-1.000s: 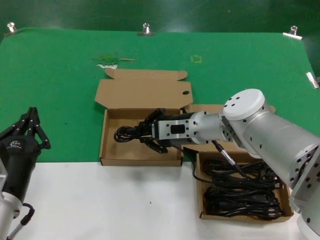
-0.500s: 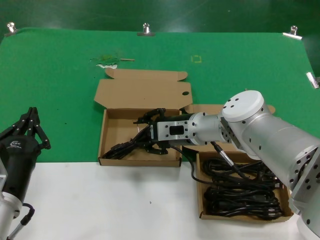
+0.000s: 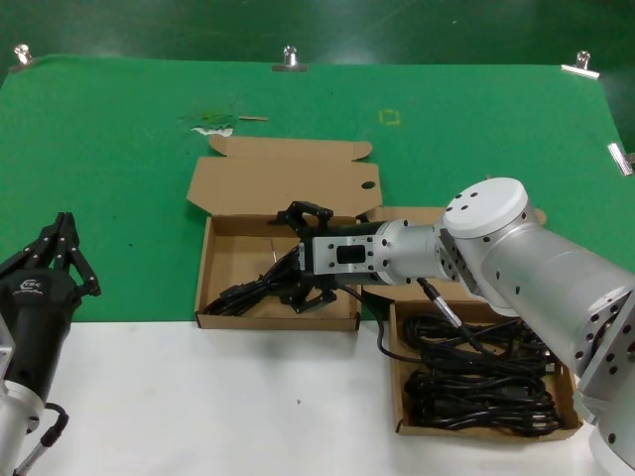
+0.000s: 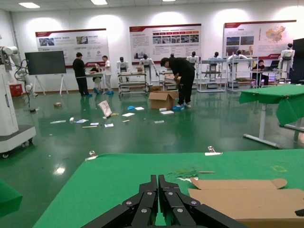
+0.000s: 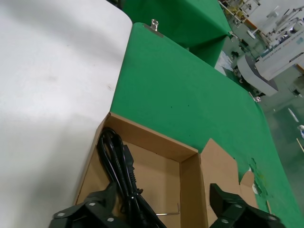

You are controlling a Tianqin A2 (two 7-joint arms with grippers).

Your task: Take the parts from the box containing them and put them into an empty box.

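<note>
One arm works. Left gripper (image 3: 67, 250) is parked at the near left, fingers pressed together. Near right, the source box (image 3: 402, 397) holds the remaining black cables (image 3: 481, 382). Right gripper (image 3: 295, 256) reaches over the left-hand receiving box (image 3: 206, 273), fingers spread wide, gripping nothing. One coiled cable (image 5: 118, 167) lies on that box's floor slantwise, from the near left corner towards the middle. Its flap lid (image 3: 283, 183) lies open, farther back on the green cloth (image 3: 119, 149).

Matt cardboard box (image 3: 220, 260), seemingly rubbery black cable (image 3: 248, 293).
</note>
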